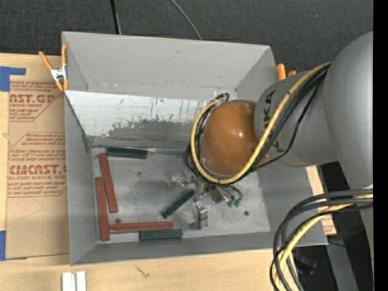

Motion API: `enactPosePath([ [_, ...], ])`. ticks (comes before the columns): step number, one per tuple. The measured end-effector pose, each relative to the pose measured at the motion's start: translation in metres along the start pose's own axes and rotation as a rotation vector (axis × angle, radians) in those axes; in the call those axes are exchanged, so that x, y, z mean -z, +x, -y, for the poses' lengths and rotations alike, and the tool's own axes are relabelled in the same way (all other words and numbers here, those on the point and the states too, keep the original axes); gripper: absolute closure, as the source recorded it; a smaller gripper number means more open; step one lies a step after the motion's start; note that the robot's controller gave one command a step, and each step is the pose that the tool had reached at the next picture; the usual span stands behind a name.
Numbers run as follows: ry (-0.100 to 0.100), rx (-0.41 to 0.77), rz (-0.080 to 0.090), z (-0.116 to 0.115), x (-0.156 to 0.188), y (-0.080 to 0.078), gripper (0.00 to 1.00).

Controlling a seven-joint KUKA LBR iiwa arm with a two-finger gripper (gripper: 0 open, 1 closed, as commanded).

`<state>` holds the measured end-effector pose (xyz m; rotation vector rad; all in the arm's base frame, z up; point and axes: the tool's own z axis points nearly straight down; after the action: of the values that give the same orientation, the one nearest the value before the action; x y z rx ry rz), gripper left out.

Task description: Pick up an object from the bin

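pincer [202, 204]: low over the bin [79, 211] floor, beneath the orange cover [227, 135]; open or closed cannot be told.
dark green stick [177, 204]: just left of it, lying flat, long axis slanted, upper end pointing at the pincer.
red-brown bars [108, 190]: well left, along the walls.

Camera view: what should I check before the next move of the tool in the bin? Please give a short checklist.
1. The tool is low over the bin floor: ok.
2. The tilted dark green stick lies uncovered next to the tool: ok.
3. The tool holds nothing yet: cannot tell.
4. The red sticks by the left wall are away from the tool: ok.
5. The small green piece on the tool's other side can be identified: cannot tell.
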<state>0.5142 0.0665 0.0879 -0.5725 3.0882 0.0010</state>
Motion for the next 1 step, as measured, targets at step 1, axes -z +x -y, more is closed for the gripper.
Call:
enactPosePath([
  [1,0.000,0.077,0.004,-0.0166,-0.0170,-0.0206,1.00],
])
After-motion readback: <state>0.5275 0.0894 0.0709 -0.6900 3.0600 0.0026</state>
